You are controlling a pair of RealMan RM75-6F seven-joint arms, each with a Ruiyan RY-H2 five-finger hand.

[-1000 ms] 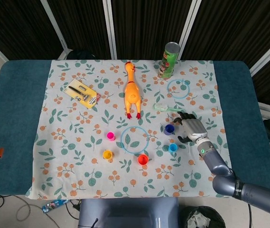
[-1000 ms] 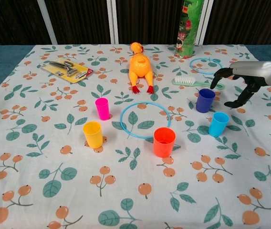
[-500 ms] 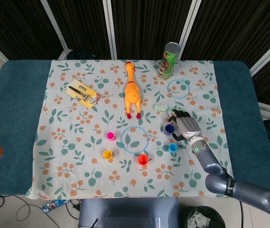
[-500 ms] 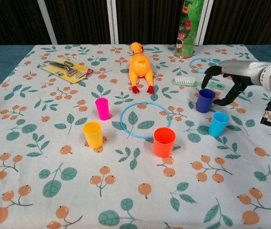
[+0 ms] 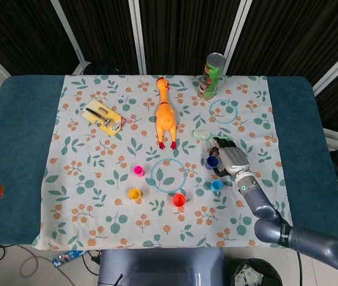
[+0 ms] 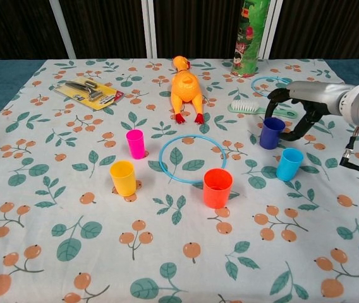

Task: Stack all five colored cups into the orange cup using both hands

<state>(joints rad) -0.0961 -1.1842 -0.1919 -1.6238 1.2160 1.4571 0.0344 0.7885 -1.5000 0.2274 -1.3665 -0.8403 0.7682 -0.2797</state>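
Five cups stand upright and apart on the floral cloth. The orange cup (image 5: 179, 199) (image 6: 217, 187) is nearest the front, with the yellow cup (image 5: 134, 193) (image 6: 123, 177) and pink cup (image 5: 138, 171) (image 6: 135, 143) to its left. The purple cup (image 5: 212, 162) (image 6: 272, 132) and light blue cup (image 5: 216, 185) (image 6: 289, 163) stand to its right. My right hand (image 5: 229, 158) (image 6: 303, 98) arches over and around the purple cup with fingers spread, and I see no firm grip on it. My left hand shows only at the far left edge of the head view.
A large blue ring (image 6: 193, 158) lies between the cups, and a smaller ring (image 6: 272, 86) lies behind my right hand. A green brush (image 6: 249, 108), a rubber chicken (image 6: 186, 88), a chips can (image 6: 251, 36) and a carded tool pack (image 6: 89, 92) sit further back.
My right hand has moved left, from just right of the purple cup to arching around it. No cup has moved.
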